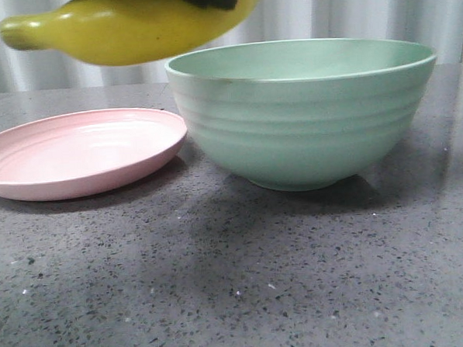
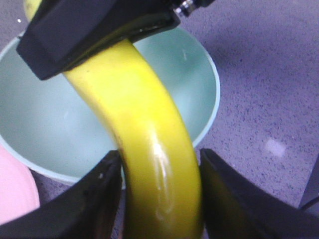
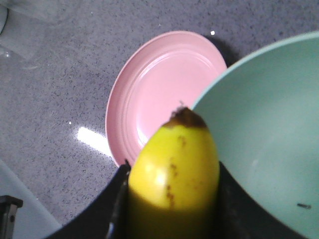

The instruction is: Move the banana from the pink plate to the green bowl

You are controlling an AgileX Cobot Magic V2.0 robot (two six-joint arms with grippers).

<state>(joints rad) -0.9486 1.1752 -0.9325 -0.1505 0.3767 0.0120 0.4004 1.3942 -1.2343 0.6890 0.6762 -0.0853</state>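
Overhead, banana [image 1: 123,27] lengthwise across bowl [image 1: 302,115] rim

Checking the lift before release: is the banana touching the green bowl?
Apart. The front view shows background between the banana and the green bowl's rim.

Yellow banana [image 1: 131,27], pink plate [image 1: 75,154], mint-green bowl [image 1: 302,115], speckled grey table [image 1: 237,282].

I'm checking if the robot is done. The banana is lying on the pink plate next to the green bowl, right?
Not quite. The pink plate does sit next to the green bowl, but it holds nothing. The front view shows the banana up in the air, and both wrist views show it gripped between end effector fingers, over the bowl's edge.
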